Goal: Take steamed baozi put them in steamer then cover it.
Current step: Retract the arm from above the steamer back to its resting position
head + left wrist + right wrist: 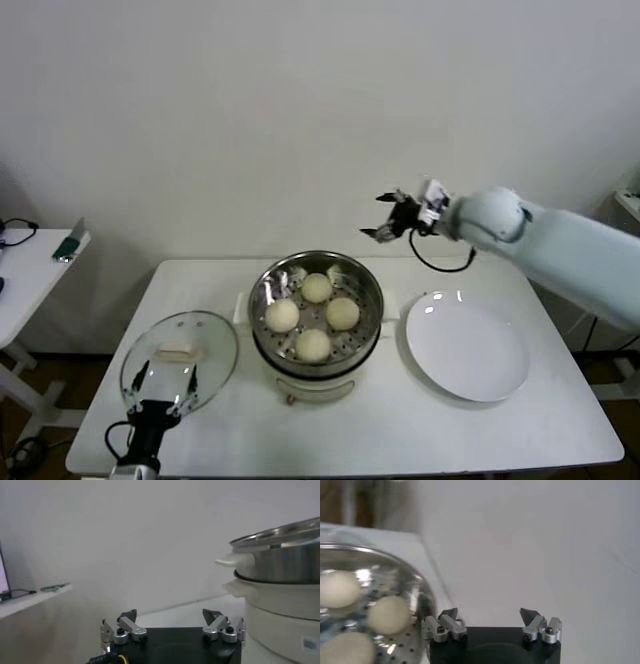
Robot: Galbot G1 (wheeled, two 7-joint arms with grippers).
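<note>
Several off-white baozi (313, 315) lie on the perforated tray inside the shiny steamer (264, 335) at the table's middle; some show in the right wrist view (387, 614). The steamer's side shows in the left wrist view (280, 570). The glass cover (180, 358) with its cream handle lies flat on the table left of the steamer. My left gripper (160, 392) is open and empty at the cover's near edge, low at the table's front left. My right gripper (385, 215) is open and empty, raised above and behind the steamer's right side.
An empty white plate (467, 345) lies right of the steamer. A side table (30, 275) with small items stands at the far left. A white wall is behind the table.
</note>
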